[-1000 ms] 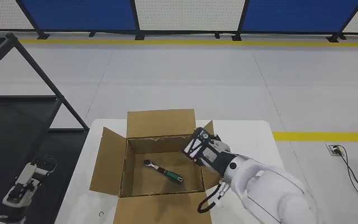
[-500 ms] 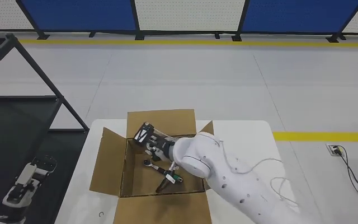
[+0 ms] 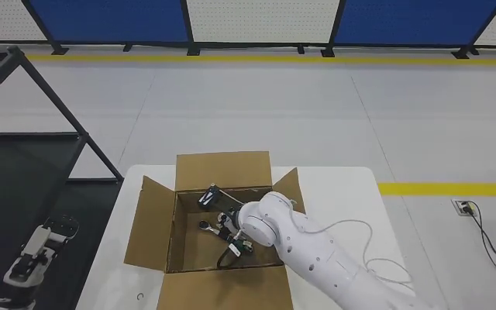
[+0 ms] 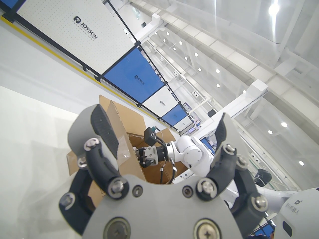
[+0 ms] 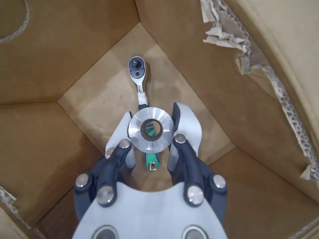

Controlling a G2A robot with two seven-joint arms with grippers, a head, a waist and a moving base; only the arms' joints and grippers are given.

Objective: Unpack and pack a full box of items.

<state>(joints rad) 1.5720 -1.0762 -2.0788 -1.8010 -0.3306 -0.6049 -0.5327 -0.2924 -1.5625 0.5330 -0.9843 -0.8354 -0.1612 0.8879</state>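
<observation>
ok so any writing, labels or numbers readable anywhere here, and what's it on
White wall panel: a logo with a brand word and a finer line under it; brand print, left unquoted.
Blue wall panel: same mark, smaller.
Farther white panel: same mark, too small to read.
Cardboard box, ratchet wrench, metal ring: no print visible.

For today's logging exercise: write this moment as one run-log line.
right tool: shut on metal ring, inside box, above ratchet wrench | left tool: open
</observation>
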